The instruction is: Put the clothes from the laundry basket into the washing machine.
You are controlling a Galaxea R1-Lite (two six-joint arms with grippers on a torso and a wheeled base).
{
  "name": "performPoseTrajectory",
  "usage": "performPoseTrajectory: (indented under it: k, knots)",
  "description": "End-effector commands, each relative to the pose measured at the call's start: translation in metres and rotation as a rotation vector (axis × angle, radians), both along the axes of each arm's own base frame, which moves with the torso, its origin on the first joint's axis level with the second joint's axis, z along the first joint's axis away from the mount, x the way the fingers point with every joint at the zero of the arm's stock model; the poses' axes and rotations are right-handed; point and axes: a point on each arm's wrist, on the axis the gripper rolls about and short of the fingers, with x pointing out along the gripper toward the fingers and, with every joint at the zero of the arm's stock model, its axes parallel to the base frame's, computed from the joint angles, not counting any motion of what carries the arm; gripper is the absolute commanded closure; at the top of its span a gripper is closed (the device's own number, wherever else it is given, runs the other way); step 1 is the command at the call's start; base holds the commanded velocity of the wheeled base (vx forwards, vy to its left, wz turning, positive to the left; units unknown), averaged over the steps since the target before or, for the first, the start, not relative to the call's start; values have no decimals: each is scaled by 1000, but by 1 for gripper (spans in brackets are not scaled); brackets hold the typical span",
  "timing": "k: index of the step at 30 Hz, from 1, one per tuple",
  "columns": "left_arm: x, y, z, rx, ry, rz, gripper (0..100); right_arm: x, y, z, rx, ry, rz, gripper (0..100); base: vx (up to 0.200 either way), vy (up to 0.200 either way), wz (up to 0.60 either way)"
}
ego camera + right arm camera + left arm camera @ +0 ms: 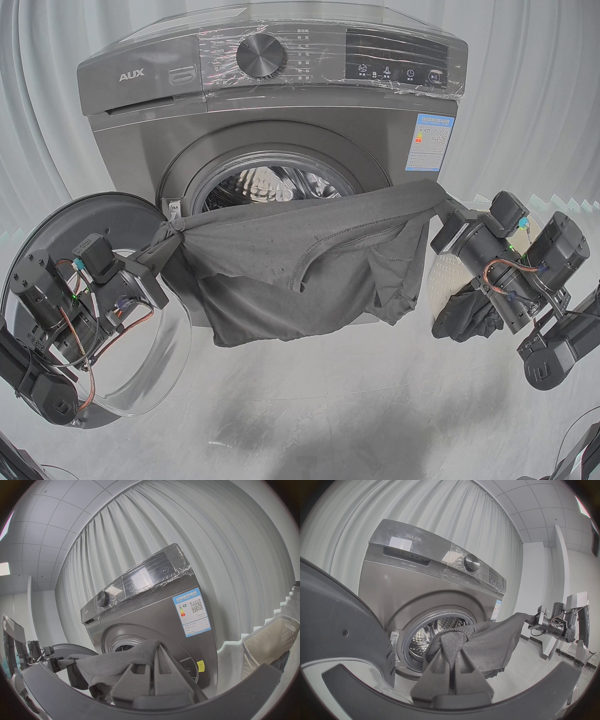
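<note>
- Two ends of the shirt (pixel 300 262) were pinched tight: one by the left gripper (pixel 164 239), one by the right gripper (pixel 441 205).
- Shirt was held stretched across the drum mouth (pixel 275 184), outside it, hem hanging below.
- Ends should be brought together and raised before being pushed in, lest the hem be caught on the rim.
- More dark cloth (pixel 469 319) was noted at the basket (pixel 447 281).
</note>
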Motion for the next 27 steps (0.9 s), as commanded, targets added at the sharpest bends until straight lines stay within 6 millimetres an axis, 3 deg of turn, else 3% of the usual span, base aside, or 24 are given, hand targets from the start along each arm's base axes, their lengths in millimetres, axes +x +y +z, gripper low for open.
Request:
performPoseTrajectory:
  k: [1,27]
  knots:
    - [1,2,0,-2,-1,8,100,0,0,-1,-2,4,0,100,0,0,0]
    - [1,3,1,-2,-3,10,100,-1,1,-3,3,16,9,100,0,0,0]
